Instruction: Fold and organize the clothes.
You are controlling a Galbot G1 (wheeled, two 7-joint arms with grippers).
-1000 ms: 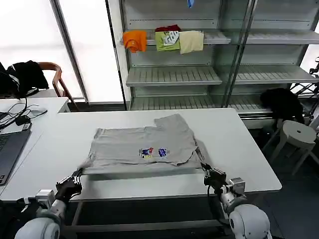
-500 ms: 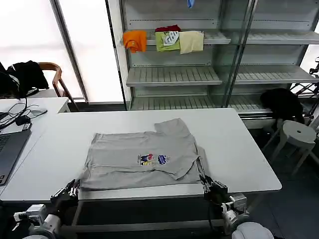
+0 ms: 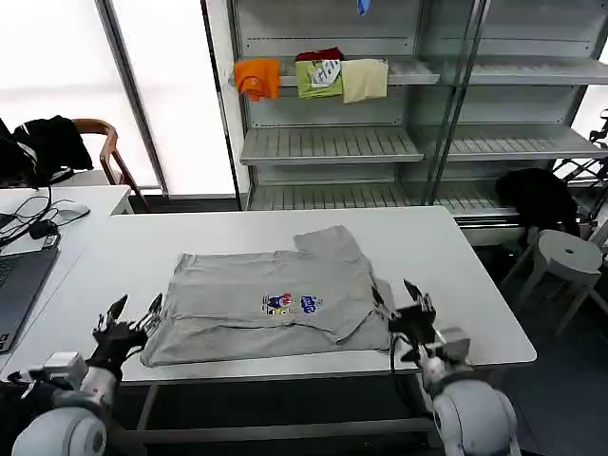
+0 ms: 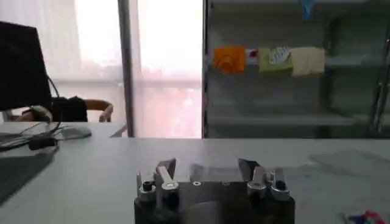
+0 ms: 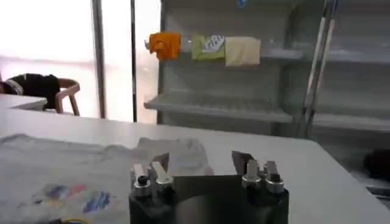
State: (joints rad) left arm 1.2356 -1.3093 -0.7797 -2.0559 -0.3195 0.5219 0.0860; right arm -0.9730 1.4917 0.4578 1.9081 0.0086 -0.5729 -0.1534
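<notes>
A light grey T-shirt [image 3: 275, 294] with a small multicoloured chest print [image 3: 290, 304] lies spread on the white table [image 3: 456, 275]. One sleeve points to the far side, and the hem runs along the left edge. My left gripper [image 3: 138, 309] hovers open at the T-shirt's near left corner, holding nothing. Just off the near right corner, my right gripper [image 3: 420, 296] is open and empty too. In the left wrist view the left gripper [image 4: 207, 167] has its fingers spread over the tabletop. The right wrist view shows the right gripper [image 5: 201, 159] spread wide, with the T-shirt [image 5: 61, 176] off to its side.
A laptop [image 3: 19, 285] and cables lie on the desk at the left. A chair [image 3: 100, 142] carries a black garment. Behind the table, shelving [image 3: 328, 142] holds folded orange, green and cream clothes [image 3: 323, 76]. A white stool [image 3: 565, 252] stands at the right.
Both grippers held the T-shirt's near corners and drew them toward the table's front edge. They have now let go, opened and risen, and the T-shirt lies on the table.
</notes>
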